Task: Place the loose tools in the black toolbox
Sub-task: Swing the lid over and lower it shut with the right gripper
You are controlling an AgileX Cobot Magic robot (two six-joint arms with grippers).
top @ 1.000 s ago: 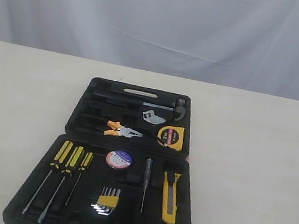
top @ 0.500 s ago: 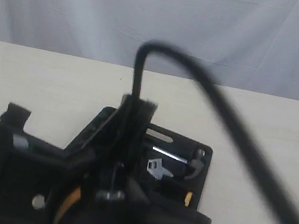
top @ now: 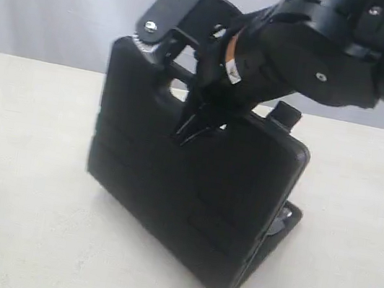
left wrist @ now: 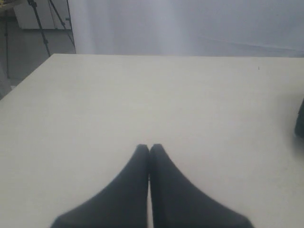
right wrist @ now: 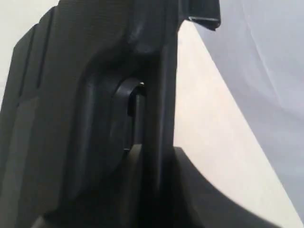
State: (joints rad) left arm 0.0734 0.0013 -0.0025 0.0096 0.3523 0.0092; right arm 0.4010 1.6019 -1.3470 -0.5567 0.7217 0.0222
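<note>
Can't see inside the black toolbox (top: pixel 192 188), totally blocked by its raised half. Also can't follow the right arm (top: pixel 354 45) past the top-right edge.

No writing, label, brand or number can be read anywhere; the toolbox (top: pixel 191 195) shows only plain black plastic.

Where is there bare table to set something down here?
Bare table left of the toolbox, ahead of the shut left gripper, and right of it. Crowded only at the toolbox's raised edge, where the right gripper grips.
</note>
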